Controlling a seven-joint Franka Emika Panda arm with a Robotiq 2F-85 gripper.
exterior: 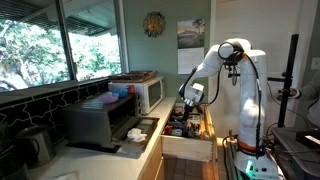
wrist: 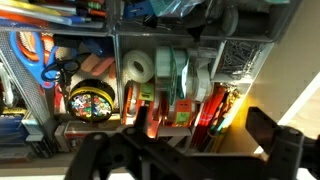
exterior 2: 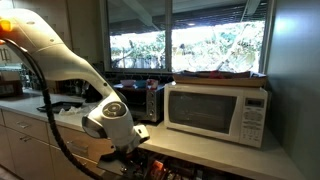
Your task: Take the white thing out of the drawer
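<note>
White Panda arm (exterior: 235, 75) bent down over the drawer (exterior: 188, 148), which we found pulled open from the counter (exterior: 100, 155) edge in an exterior view. We noted the microwave (exterior 2: 218, 112) on the worktop above and behind the drawer. Inside the drawer, metal mesh dividers held crowded stationery. In the wrist view the gripper (wrist: 190, 152) hung above the drawer's contents, its dark fingers (wrist: 275, 145) spread wide with nothing between them. We logged the white roll of tape (wrist: 138, 67) lying flat in the drawer's middle compartment, clear of the gripper. A tub of coloured pins (wrist: 90, 102) lay in the drawer's neighbouring compartment.
</note>
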